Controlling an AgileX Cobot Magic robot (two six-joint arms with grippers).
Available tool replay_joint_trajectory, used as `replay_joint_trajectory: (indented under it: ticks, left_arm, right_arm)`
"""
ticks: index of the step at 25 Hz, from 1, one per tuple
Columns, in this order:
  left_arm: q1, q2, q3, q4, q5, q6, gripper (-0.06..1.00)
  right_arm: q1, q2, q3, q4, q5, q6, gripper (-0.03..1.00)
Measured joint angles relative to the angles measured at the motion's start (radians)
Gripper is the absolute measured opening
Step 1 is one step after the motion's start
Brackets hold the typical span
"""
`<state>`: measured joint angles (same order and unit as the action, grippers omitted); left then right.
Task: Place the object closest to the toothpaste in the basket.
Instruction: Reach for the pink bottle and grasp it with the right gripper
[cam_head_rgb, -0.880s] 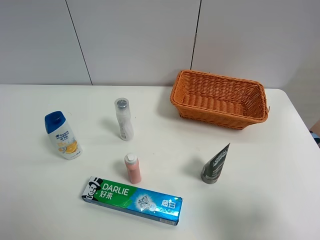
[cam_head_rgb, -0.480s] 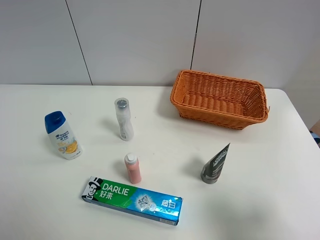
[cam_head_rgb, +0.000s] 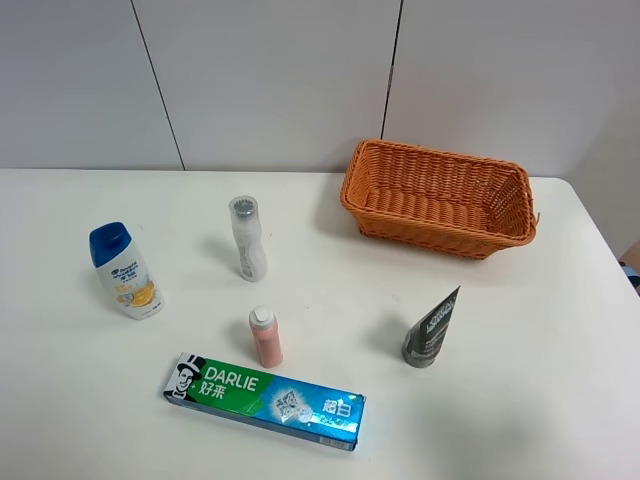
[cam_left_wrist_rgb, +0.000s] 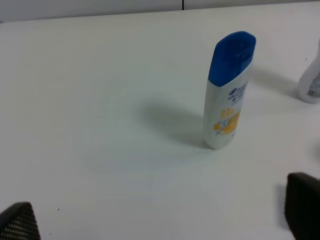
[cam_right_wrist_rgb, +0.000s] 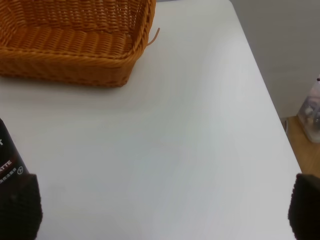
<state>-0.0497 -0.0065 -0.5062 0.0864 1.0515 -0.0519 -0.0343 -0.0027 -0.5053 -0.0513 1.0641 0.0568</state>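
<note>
- While neither arm shows in the high view, each wrist view has dark fingertips at its two lower corners, so the left gripper and the right gripper both look spread wide and hold nothing.
- The pink bottle stands upright just behind the toothpaste, close to its long edge. It is plainly the nearest thing, so I take it as the one to move. It is not yet grasped, and the basket sits well apart, towards the back right.
- Wrong pick: the left wrist camera faces the shampoo, not the pink bottle. Closing on whatever is in front of it would take the wrong item. The tube and the white bottle are also farther from the toothpaste.
- Toppling: the pink bottle is slim and tall. A finger meeting it off-centre would likely knock it over onto the toothpaste.
- Snagging: with so little gap behind the toothpaste, a low finger on that side could catch or shove the box.
- Carry: a low path towards the basket risks striking the white bottle or the wicker rim. A weak grip on the smooth bottle could let it slip.
- Release: dropping from high above the basket could make the bottle bounce out.
</note>
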Motion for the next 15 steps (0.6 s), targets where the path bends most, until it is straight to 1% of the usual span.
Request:
replay_joint_trajectory:
  ticks: [3, 5, 7, 13, 15]
  left_arm:
    - [0.000, 0.000, 0.000, 0.000, 0.000, 0.000, 1.00]
    - [0.000, 0.000, 0.000, 0.000, 0.000, 0.000, 1.00]
    - [0.000, 0.000, 0.000, 0.000, 0.000, 0.000, 1.00]
    - [0.000, 0.000, 0.000, 0.000, 0.000, 0.000, 1.00]
    - [0.000, 0.000, 0.000, 0.000, 0.000, 0.000, 1.00]
  right_arm:
    - [0.009, 0.003, -0.001, 0.019, -0.001, 0.000, 0.99]
    - [0.031, 0.053, -0.031, 0.068, -0.003, -0.030, 0.99]
    - [0.062, 0.153, -0.095, 0.139, -0.011, -0.075, 0.99]
    - [0.165, 0.611, -0.335, 0.358, -0.029, -0.250, 0.99]
    - [0.215, 0.765, -0.413, 0.405, -0.031, -0.286, 0.99]
